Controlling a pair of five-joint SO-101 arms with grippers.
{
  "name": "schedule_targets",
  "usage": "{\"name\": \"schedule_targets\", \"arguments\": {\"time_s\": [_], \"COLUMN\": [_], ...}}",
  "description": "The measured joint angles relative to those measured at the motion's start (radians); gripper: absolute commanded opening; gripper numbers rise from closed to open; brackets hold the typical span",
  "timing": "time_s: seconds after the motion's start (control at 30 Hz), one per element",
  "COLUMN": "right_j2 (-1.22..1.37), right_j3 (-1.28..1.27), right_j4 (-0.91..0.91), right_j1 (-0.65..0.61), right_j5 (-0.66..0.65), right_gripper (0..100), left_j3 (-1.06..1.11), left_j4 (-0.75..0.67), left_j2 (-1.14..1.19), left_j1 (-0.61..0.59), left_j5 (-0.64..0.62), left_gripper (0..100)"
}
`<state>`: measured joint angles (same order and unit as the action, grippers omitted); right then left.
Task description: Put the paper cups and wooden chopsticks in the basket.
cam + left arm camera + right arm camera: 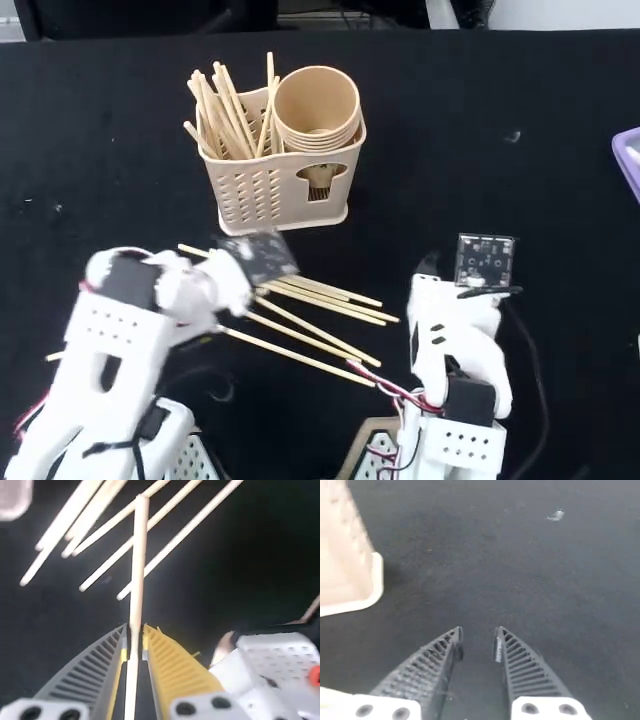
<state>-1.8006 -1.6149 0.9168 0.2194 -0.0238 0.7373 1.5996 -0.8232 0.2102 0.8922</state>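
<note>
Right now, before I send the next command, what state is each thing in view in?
left pincer: shut on the held chopstick.
right pincer: open, nothing between its fingers.
basket: upright.
paper cups: nested in a stack, inside the basket.
basket chopsticks: standing in the basket, leaning.
loose chopsticks: lying flat, outside the basket.

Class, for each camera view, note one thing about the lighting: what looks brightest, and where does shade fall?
High view: the basket and loose chopsticks stand out bright against the black table; the paper cups are slightly shaded inside. Left wrist view: the chopstick in the left gripper catches most light. Right wrist view: the basket's corner looks washed out, the table takes a dull sheen.
</note>
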Motion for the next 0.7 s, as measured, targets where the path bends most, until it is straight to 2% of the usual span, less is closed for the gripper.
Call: {"name": "schedule_targets", "arguments": {"time_s": [0.13,0.27,0.43,0.7], "right_j2": [0.0,0.0,0.0,0.0], "right_j3": [0.038,0.052,0.052,0.052], "right_j4": [0.0,0.0,0.0,0.0], "right_j1": [0.058,0.095,0.101,0.101], "right_j5": [0.051,0.068,0.068,0.068], "right_gripper": [11.0,11.0,11.0,11.0], "left_j3": [0.011,0.011,-0.002,-0.094], "left_j4": [-0.041,-0.157,-0.333,-0.402], "left_j2": [0.115,0.292,0.534,0.735], "left_j1": [0.204,0.353,0.39,0.396], "left_j5": [-0.068,-0.126,-0.193,-0.252], "left_gripper": [3,7,18,18]}}
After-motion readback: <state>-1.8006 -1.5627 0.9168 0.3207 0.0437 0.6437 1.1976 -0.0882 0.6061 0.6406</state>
